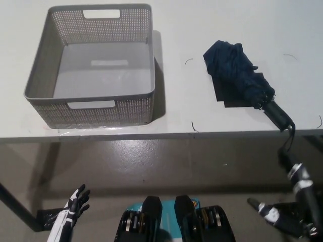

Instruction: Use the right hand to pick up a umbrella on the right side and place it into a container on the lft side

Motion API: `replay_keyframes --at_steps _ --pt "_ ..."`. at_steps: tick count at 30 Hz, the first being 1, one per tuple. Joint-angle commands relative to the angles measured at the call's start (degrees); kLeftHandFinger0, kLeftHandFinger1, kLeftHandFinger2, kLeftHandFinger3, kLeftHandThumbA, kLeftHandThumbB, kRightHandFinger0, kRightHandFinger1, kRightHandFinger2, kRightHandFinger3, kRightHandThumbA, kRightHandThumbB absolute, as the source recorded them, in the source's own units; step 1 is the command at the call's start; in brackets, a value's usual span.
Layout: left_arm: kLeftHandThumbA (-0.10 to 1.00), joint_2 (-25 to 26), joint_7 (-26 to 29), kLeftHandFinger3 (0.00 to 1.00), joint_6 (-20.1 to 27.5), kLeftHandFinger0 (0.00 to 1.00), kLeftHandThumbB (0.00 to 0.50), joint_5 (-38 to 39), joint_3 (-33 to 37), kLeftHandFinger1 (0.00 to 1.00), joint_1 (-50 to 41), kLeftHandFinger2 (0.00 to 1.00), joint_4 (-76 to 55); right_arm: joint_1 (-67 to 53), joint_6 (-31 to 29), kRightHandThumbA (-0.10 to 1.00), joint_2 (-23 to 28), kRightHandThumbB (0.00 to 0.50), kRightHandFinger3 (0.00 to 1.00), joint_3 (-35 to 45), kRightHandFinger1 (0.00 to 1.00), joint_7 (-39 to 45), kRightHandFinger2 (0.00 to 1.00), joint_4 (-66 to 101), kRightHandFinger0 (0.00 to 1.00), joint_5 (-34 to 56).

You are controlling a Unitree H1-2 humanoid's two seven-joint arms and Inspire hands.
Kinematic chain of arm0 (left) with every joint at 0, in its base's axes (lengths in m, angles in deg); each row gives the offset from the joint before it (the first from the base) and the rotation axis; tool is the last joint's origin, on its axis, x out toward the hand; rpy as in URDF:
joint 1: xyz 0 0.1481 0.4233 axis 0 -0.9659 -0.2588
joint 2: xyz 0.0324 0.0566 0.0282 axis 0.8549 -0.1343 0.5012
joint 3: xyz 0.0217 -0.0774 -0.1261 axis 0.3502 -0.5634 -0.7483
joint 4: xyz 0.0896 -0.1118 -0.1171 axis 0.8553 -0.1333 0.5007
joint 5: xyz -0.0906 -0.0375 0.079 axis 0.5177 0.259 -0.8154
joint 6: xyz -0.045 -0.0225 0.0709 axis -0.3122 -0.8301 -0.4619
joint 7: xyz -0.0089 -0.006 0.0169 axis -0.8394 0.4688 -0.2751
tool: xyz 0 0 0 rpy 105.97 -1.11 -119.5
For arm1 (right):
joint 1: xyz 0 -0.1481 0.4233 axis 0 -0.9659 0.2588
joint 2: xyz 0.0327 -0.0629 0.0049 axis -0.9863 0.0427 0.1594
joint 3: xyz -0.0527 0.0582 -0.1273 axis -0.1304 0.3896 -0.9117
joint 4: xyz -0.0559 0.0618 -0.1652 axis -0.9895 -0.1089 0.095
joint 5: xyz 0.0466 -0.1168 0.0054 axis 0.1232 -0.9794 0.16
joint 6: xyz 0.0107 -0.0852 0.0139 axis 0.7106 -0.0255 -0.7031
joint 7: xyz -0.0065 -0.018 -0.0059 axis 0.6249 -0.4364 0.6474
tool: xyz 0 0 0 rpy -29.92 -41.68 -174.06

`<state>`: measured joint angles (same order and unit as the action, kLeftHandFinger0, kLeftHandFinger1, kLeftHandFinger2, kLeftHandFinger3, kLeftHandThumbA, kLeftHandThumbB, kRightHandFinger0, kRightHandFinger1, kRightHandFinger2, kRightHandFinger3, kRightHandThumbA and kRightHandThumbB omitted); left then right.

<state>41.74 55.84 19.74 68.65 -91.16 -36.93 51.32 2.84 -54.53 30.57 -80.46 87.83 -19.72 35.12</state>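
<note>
Head view, the only one I have. The umbrella [241, 78] lies folded on the white table [181, 85], right of centre in the frame, well apart from the basket [91, 108]. Its navy canopy is bunched toward the top and its black handle points to the lower right, reaching the table's front edge with the strap loop hanging just over it. I judge that suits me: the handle is the end nearest my right side and the firmest part to close on, while the loose cloth would slip.

The basket sits at the upper left, grey, perforated, open-topped, with nothing in it that I can see. It stands square to the table edge and close to the front, so a carry across from the right should clear its rim if I lift high enough first.

My right hand [280, 217] is low in the bottom right corner, below the table edge, not touching the umbrella. It is dark against dark, and I cannot tell how its fingers are set. My left hand [75, 201] rests at the lower left, also below the table, fingers spread and holding nothing. It has no part in this job.

Count: one umbrella, one basket, one table, two hands. The pick-up has not begun; I judge the first move is to raise the right hand up toward the handle.
</note>
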Motion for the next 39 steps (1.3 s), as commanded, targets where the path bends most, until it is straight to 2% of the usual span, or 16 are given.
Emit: replay_keyframes --at_steps 1,4,5,7,11,12,14,17,21,29,34,39 --pt "1.0 0.31 -0.31 1.0 3.18 1.0 0.182 0.2 -0.34 1.0 -0.19 1.0 -1.03 8.14 12.28 1.0 3.45 0.406 1.0 4.56 1.0 -0.05 1.0 15.62 1.0 -8.23" --pt "1.0 0.22 -0.73 1.0 3.58 1.0 0.17 0.72 -0.23 1.0 -0.45 1.0 -0.97 14.32 18.16 1.0 5.7 0.394 1.0 5.64 1.0 1.17 1.0 16.19 1.0 -8.49" --pt "1.0 0.23 -0.78 1.0 3.55 1.0 0.168 0.83 -0.25 1.0 -0.52 1.0 -1.1 17.09 20.48 1.0 6.43 0.409 1.0 5.84 1.0 1.48 1.0 15.91 1.0 -8.65" --pt "1.0 0.22 -0.81 1.0 3.22 1.0 0.17 0.9 -0.24 1.0 -0.4 1.0 -1.17 24.0 25.35 1.0 9.1 0.408 1.0 5.47 1.0 3.05 1.0 14.34 1.0 -13.59" --pt "1.0 0.09 -0.54 1.0 3.08 1.0 0.188 0.77 -0.34 1.0 -0.86 1.0 -1.18 35.49 31.64 1.0 13.18 0.409 1.0 3.33 1.0 5.1 1.0 6.52 1.0 -16.78" --pt "1.0 0.2 -0.5 1.0 3.41 1.0 0.183 0.5 -0.3 1.0 -0.92 1.0 -1.11 39.98 32.03 1.0 14.3 0.393 1.0 2.12 1.0 5.21 1.0 1.2 1.0 -18.26" --pt "1.0 0.3 -0.59 1.0 3.52 1.0 0.183 0.49 -0.27 1.0 -0.6 1.0 -1.0 45.45 32.65 1.0 15.55 0.39 1.0 0.42 1.0 5.36 1.0 -5.4 1.0 -19.51" --pt "1.0 0.27 -0.51 1.0 2.93 1.0 0.188 0.49 -0.32 1.0 -0.68 1.0 -1.27 54.34 33.47 1.0 17.39 0.459 1.0 -3.24 1.0 6.16 1.0 -18.15 1.0 -21.66" --pt "1.0 0.28 -0.52 1.0 2.66 1.0 0.192 0.47 -0.3 1.0 -0.65 1.0 -1.61 62.94 33.46 1.0 17.65 0.464 1.0 -6.88 1.0 6.03 1.0 -32.01 1.0 -22.51" --pt "1.0 -0.22 -0.54 1.0 3.28 1.0 0.192 0.51 -0.04 1.0 -1.19 1.0 -1.22 75.74 32.66 1.0 15.26 0.459 1.0 -11.54 1.0 2.99 1.0 -56.75 1.0 -22.43" --pt "1.0 -0.28 -0.33 1.0 3.36 1.0 0.19 0.33 -0.13 1.0 -1.69 1.0 -1.73 82.3 32.91 1.0 11.77 0.476 1.0 -14.87 1.0 1.45 1.0 -73.27 1.0 -22.44" --pt "1.0 -0.45 -0.42 1.0 3.3 1.0 0.191 0.2 0.05 1.0 -1.56 1.0 -1.92 85.0 30.06 1.0 9.92 0.49 1.0 -16.86 1.0 -0.58 1.0 -83.97 1.0 -21.73"
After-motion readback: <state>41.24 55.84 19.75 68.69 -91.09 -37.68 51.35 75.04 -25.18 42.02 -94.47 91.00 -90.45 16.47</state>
